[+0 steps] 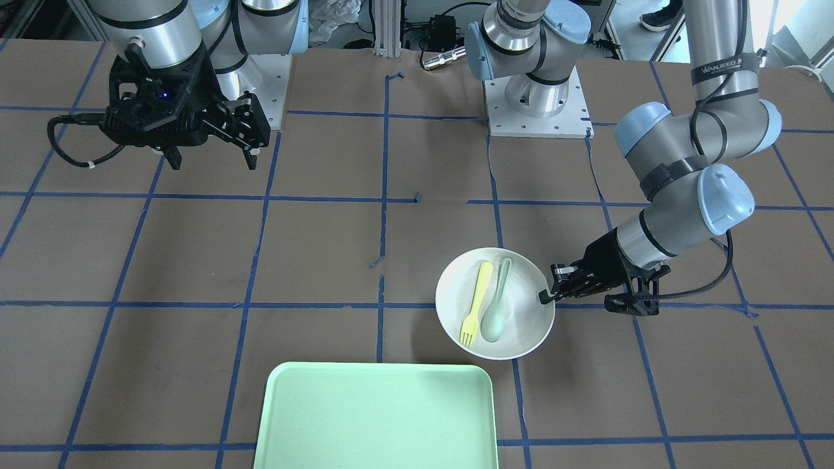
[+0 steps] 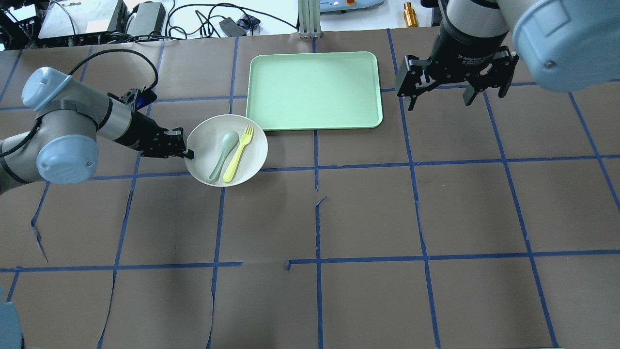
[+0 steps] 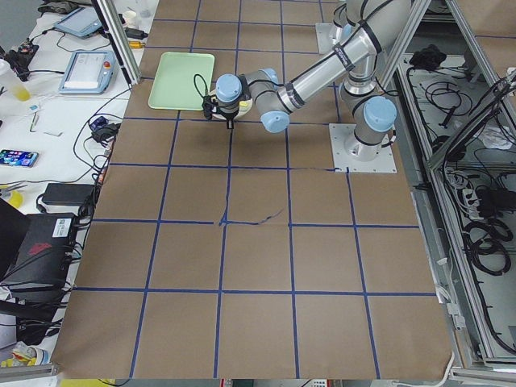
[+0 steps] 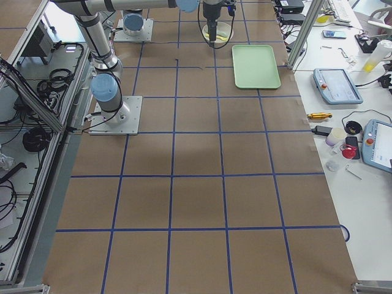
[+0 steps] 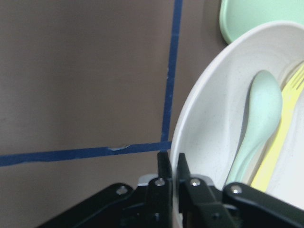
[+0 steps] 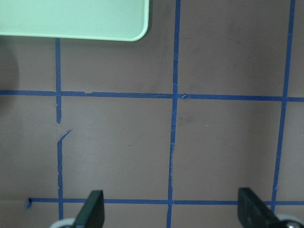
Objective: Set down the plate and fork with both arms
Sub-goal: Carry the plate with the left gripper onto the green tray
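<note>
Here left end effector (image 5: pixel 173 166) pinches plate (image 5: pixel 204 128) rim, fork (image 5: pixel 276 151) edge-cropped; right end effector (image 2: pixel 440 104) wide.

you've got two silver-grey arms with light-blue joint caps.
your left arm (image 1: pixel 677 163) wears a black strap (image 1: pixel 717 66) printed "wanjeed"; your right arm (image 1: pixel 153 26) trails a looped black cable (image 1: pixel 78 119). the left gripper (image 1: pixel 544 298) and right gripper (image 1: pixel 212 159) are black and angular, the right one showing a blue light (image 1: pixel 164 96). white screwed plates (image 1: pixel 567 120) form the bases.
</note>
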